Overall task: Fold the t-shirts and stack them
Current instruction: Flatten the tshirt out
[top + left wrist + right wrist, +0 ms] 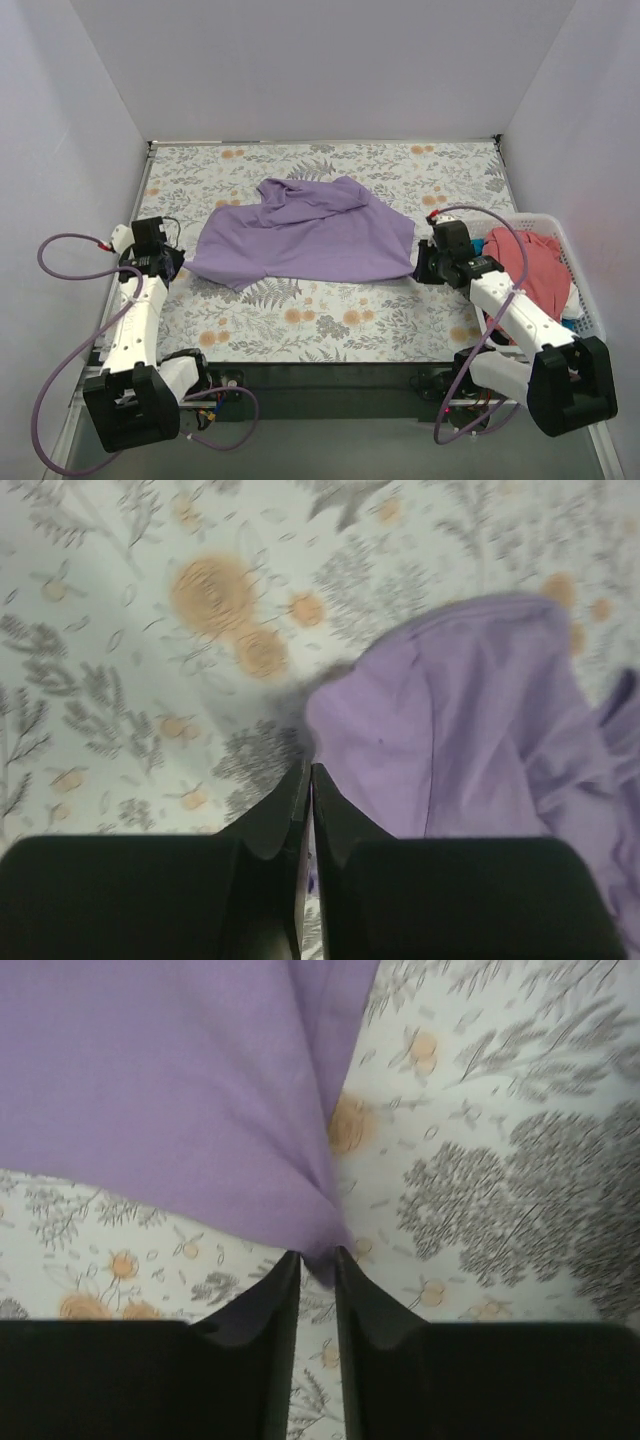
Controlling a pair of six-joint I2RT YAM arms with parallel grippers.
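Observation:
A lavender t-shirt lies spread and rumpled on the floral table, its top edge bunched. My left gripper is at the shirt's left corner. In the left wrist view its jaws are shut tight, with the corner of the lavender cloth meeting the tips. My right gripper is at the shirt's right corner. In the right wrist view the cloth gathers to a point at the fingertips. A coral-pink t-shirt lies crumpled in the basket.
A white slatted basket stands at the table's right edge, beside my right arm, with bits of white and blue cloth under the pink shirt. White walls close in the table on three sides. Floral tablecloth shows in front of the shirt.

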